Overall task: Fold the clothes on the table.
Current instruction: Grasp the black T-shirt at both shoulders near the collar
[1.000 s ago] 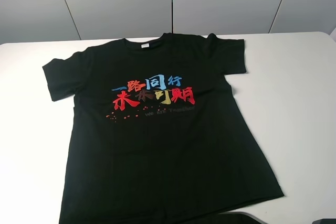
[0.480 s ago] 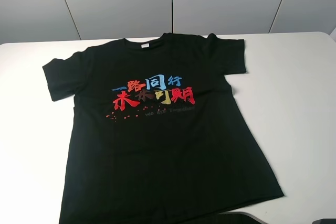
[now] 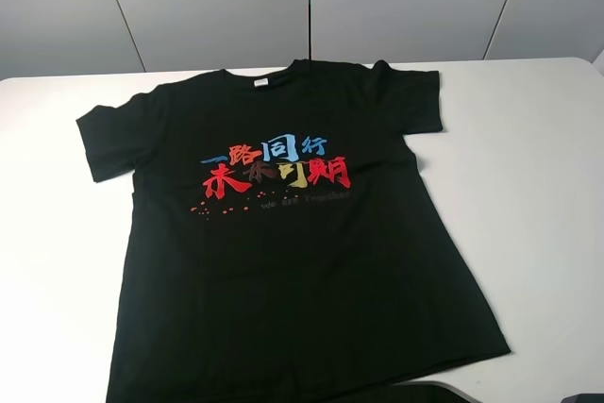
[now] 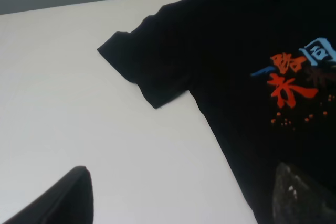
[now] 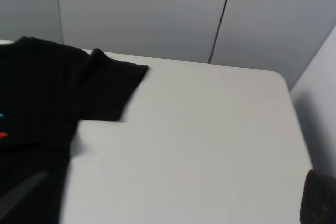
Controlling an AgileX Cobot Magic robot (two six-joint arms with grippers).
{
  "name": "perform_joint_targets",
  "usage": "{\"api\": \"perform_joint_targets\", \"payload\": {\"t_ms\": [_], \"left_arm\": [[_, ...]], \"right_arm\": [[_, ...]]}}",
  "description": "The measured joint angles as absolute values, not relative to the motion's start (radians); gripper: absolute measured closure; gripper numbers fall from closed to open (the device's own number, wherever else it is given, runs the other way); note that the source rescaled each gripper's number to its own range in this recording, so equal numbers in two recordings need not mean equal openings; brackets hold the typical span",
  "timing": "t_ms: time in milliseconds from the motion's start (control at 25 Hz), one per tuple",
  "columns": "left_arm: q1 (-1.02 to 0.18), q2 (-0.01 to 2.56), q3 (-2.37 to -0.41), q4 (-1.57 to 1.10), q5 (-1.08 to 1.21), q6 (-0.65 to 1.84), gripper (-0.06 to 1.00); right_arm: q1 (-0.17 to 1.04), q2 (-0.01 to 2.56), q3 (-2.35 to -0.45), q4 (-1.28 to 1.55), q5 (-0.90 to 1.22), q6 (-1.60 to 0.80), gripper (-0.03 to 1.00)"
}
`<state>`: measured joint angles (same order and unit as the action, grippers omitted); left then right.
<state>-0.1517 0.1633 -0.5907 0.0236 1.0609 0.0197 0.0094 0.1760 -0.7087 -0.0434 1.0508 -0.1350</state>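
Limp T-shirt (image 3: pixel 283 261) flat on table (image 3: pixel 528 186); left gripper (image 4: pixel 184 203), right gripper (image 5: pixel 170 198) gape empty; sleeves (image 3: pixel 109 143) at ten and two o'clock probably best holds.

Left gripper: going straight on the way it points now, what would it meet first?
Probably the sleeve of the black T-shirt: the left gripper, jaws open, points across bare white table toward it. Depth is unclear, so it might touch the table beside the shirt first.
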Motion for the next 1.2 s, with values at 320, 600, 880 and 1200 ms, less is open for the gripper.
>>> {"api": "perform_joint_targets", "payload": {"t_ms": [320,600,880,1200], "left_arm": [[-0.152,0.567,-0.743,-0.010,1.030,0.265,-0.06],[-0.152,0.897,-0.788,-0.067,0.961,0.463,-0.06],[-0.219,1.185,-0.832,-0.070,0.916,0.626,-0.06],[-0.334,1.498,-0.908,0.012,0.797,0.679,-0.06]], "right_arm": [[0.067,0.658,-0.930,-0.121,1.100,-0.349,-0.03],[0.205,1.021,-0.976,-0.121,0.943,-0.533,-0.03],[0.305,1.328,-0.983,-0.136,0.796,-0.645,-0.03],[0.362,1.647,-1.076,-0.157,0.782,-0.693,-0.03]]}}
